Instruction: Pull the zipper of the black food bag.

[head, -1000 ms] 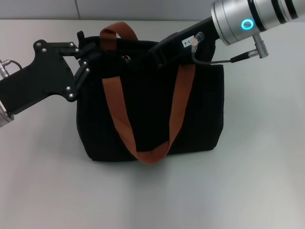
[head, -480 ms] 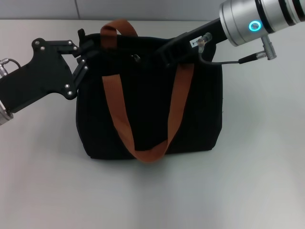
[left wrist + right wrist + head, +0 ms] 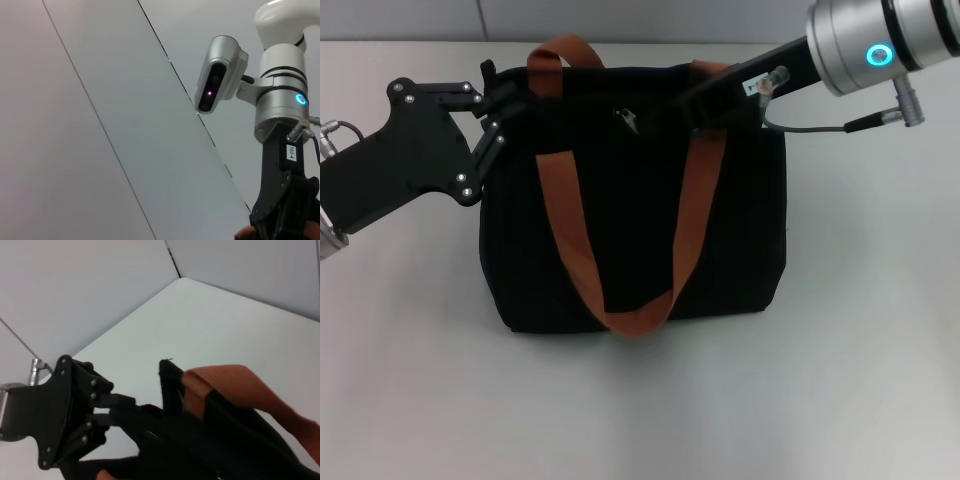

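The black food bag stands mid-table in the head view, with orange-brown strap handles. The zipper, a small silver pull tab, sits on the bag's top line, near the centre. My right gripper reaches in from the right along the bag's top and is shut on the zipper; its black fingers blend into the fabric. My left gripper is shut on the bag's top left corner. The right wrist view shows the left gripper gripping the bag's edge.
The bag stands on a pale grey table with a wall behind. The front strap loop hangs down the bag's front face. The left wrist view shows my right arm and its wrist camera.
My right gripper has moved to the right along the bag's top, and the silver pull tab has travelled right with it. The left gripper has held the corner still.
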You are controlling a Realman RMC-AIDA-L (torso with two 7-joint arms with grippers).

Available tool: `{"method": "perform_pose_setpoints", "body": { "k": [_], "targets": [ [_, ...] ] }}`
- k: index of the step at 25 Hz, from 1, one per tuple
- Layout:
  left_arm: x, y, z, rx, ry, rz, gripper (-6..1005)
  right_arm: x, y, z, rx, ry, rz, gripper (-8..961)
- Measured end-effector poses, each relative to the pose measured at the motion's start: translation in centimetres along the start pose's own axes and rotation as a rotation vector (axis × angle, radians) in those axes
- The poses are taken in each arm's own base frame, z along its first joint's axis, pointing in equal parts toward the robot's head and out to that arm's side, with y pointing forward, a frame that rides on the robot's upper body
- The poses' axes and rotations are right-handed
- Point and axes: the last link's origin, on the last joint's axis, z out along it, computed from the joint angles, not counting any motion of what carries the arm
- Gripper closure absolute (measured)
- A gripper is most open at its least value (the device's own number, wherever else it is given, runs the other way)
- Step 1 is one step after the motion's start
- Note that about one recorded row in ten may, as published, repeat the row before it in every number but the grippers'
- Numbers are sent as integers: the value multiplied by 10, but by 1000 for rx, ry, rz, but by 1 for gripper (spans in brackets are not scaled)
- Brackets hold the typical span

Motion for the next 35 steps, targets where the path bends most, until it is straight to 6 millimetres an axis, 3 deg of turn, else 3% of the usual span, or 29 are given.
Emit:
{"method": "perform_pose_setpoints", "body": {
  "k": [25,35],
  "targets": [
    [-3,-3,2,13,-19,4,930,10,-5,-22,27,-39,32,916],
    [-2,-4,3,14,-13,5,931,1,2,-13,-39,-38,44,863]
  ]
}}
